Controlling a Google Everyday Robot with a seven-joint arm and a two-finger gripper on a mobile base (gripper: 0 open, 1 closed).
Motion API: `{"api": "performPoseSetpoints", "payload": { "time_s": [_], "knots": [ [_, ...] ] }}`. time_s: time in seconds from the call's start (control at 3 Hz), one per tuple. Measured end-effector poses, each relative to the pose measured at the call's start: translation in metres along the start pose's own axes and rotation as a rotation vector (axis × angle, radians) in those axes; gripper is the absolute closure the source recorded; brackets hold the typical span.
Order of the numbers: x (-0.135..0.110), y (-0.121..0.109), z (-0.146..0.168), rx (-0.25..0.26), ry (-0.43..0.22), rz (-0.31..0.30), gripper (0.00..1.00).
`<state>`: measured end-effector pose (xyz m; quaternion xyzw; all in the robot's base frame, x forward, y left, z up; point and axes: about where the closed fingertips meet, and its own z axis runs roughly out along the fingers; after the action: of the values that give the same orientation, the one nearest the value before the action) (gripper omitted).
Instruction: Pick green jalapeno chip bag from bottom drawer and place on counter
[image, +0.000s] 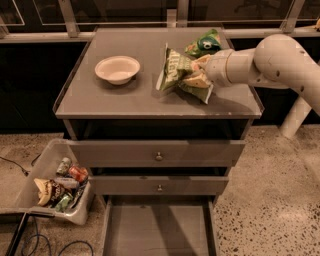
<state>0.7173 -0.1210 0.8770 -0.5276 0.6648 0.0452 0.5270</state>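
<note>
The pale olive-green jalapeno chip bag (175, 70) with white lettering is held on edge, its lower end at the counter (120, 102) surface, right of centre. My gripper (199, 74) reaches in from the right and is shut on the bag's right side. The bottom drawer (155, 230) is pulled open below and shows only its bare grey floor.
A white bowl (117, 69) sits on the counter's left part. A brighter green bag with a dark emblem (205, 44) lies at the back right. Two knobbed drawers (159, 156) stand slightly open. A white bin of snacks and cans (57, 185) sits on the floor at left.
</note>
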Motion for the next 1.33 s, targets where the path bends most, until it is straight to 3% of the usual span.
{"api": "performPoseSetpoints", "payload": {
  "time_s": [0.33, 1.33],
  "knots": [
    [0.0018, -0.0004, -0.0005, 0.001, 0.003, 0.007, 0.81],
    [0.0018, -0.0003, -0.0004, 0.000, 0.003, 0.007, 0.11]
  ]
}}
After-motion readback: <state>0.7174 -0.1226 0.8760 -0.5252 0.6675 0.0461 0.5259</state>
